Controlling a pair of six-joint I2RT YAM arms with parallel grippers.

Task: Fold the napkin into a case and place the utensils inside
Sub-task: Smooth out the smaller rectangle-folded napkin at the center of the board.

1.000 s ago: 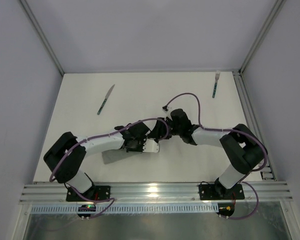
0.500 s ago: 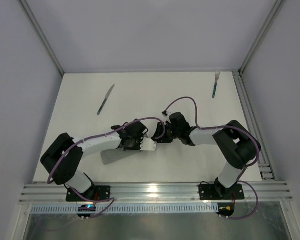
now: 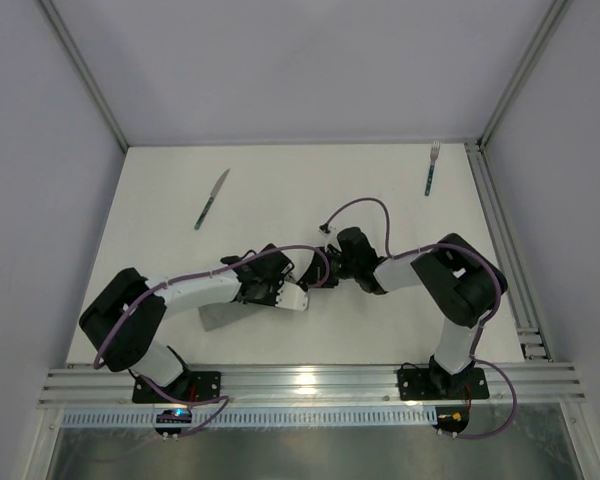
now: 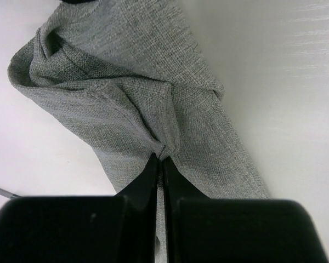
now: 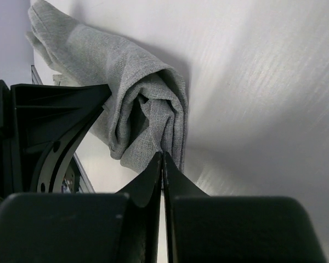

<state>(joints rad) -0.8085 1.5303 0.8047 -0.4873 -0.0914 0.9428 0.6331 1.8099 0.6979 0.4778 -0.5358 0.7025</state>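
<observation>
White and smooth, the tabletop sits between pale walls, and both arms bend inward over its middle until their wrists almost meet. The left gripper has its black jaws pressed together on a pinch of the napkin. The coarse-woven light-grey cloth puckers into small creases right at the tips. Ahead of that gripper the fabric runs away as a long, narrow, loosely rolled band with a soft bulging fold at its far end. The right gripper is likewise closed tight, nipping the rounded edge of a bunched, layered fold. The rest of the cloth trails off beyond it and to its left, beside the other arm's dark housing. The slim knife lies flat well beyond the left gripper and off to its left. The fork, silver tines above a teal handle, lies well beyond the right gripper and off to its right.
</observation>
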